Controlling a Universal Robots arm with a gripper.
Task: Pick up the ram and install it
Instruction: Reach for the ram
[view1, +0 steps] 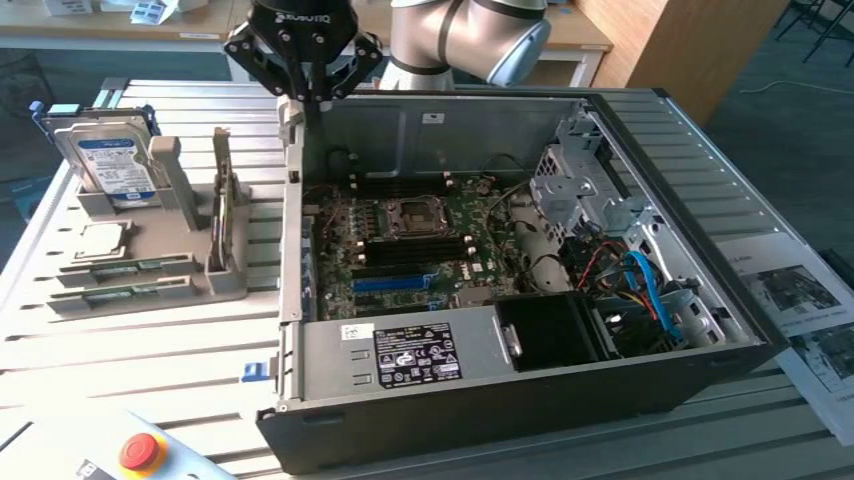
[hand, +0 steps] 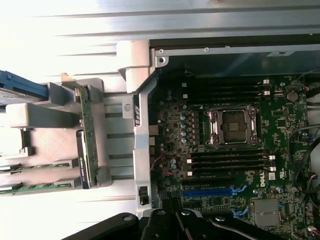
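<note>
Two ram sticks (view1: 127, 268) (hand: 35, 167) stand on their long edges, one beside the other, in the grey holder (view1: 227, 285) at the exterior view's left, beside the open computer case (view1: 534, 400). My gripper (view1: 308, 93) (hand: 172, 227) hangs shut and holds nothing, above the case's back corner on the holder's side, well apart from the sticks. Inside the case the motherboard (view1: 467, 215) (hand: 280, 120) shows long black memory slots (view1: 400, 185) (hand: 225, 162) on both sides of the CPU socket (view1: 414, 215) (hand: 232, 125).
An upright expansion card (view1: 220, 200) (hand: 88, 135) and a hard drive (view1: 114, 160) stand in the same holder. A blue slot (view1: 400, 283) (hand: 207, 191), the power supply (view1: 400, 355) and cables (view1: 641, 280) sit inside the case. A red stop button (view1: 140, 450) is near the front.
</note>
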